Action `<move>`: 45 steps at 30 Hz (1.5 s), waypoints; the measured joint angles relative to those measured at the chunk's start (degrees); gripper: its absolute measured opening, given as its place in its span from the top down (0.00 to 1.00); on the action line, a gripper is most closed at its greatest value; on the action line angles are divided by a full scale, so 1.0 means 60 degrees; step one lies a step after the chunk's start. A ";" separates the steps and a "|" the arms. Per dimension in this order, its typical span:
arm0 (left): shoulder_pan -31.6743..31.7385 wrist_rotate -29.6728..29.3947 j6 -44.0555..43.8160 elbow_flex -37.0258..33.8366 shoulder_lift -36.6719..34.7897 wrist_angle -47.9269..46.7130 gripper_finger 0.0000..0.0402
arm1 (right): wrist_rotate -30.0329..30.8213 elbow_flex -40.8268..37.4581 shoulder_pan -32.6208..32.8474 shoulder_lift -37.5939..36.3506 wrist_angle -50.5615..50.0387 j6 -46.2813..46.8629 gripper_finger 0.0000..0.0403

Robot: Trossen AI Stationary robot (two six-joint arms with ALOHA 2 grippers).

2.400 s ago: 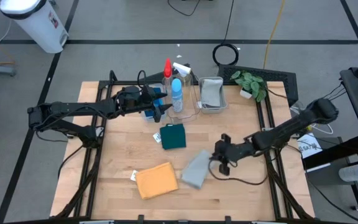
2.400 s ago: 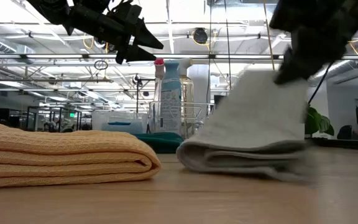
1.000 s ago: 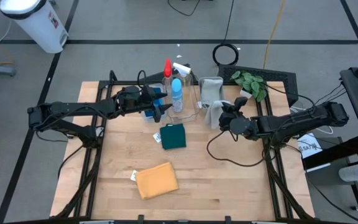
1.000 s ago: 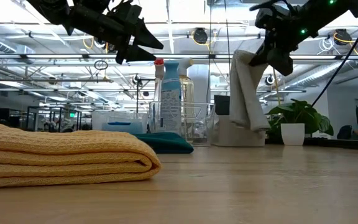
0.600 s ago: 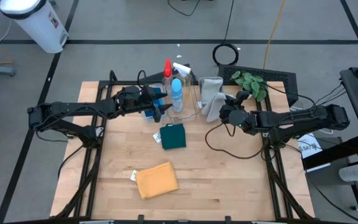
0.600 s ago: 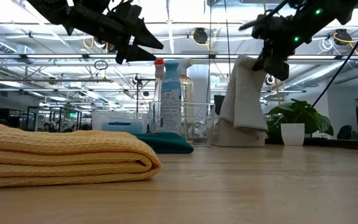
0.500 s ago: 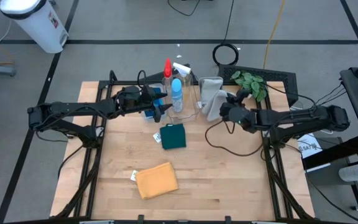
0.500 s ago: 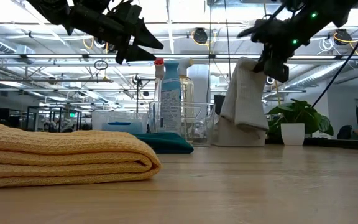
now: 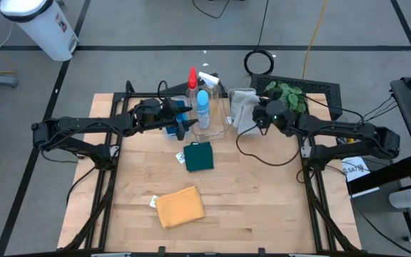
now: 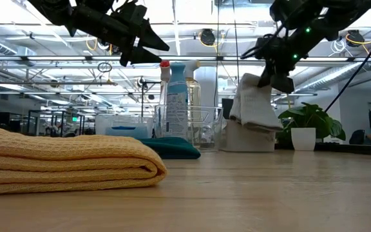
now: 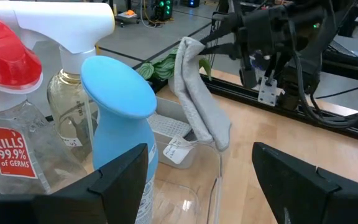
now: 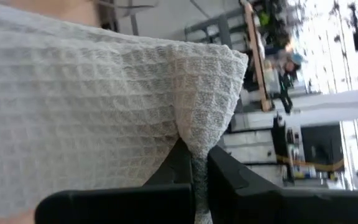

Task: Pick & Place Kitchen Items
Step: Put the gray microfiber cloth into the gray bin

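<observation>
Wooden tabletop with two dark arms working near its far edge.
Right gripper pinches a folded grey waffle-weave cloth, dangling it over the grey rectangular plastic bin; left gripper hovers spread wide and empty beside the blue-topped spray bottle.

A grey waffle-weave cloth is held off the table, pinched in the right gripper at the far right, and hangs in loose folds. At the far middle, three spray bottles are stood upright together: a red-topped bottle, a blue-topped bottle and a white-topped bottle. A folded dark-green cloth lies flat near the table's middle. A folded orange cloth lies flat at the near side, left of centre.
</observation>
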 joint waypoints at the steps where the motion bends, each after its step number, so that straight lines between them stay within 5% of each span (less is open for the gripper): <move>1: 0.0003 -0.0004 0.0000 0.0000 0.0000 0.0000 0.29 | -0.0315 -0.0001 -0.0168 0.0000 0.0212 -0.0320 1.00; 15: 0.0003 0.0000 0.0001 0.0000 0.0001 0.0000 0.29 | -0.3840 0.0001 -0.2273 0.1084 0.1746 -0.2132 1.00; 29: 0.0001 0.0000 0.0001 0.0000 0.0000 0.0000 0.29 | -0.3887 0.0001 -0.2740 0.3696 0.3855 -0.3119 1.00; 40: -0.0001 0.0000 0.0001 0.0000 0.0000 0.0000 0.29 | -0.3887 -0.0001 -0.2848 0.4273 0.4030 -0.2821 0.99; 45: 0.0002 0.0000 0.0001 0.0000 0.0000 0.0000 0.29 | -0.3879 -0.0001 -0.2848 0.4273 0.4030 -0.2794 0.90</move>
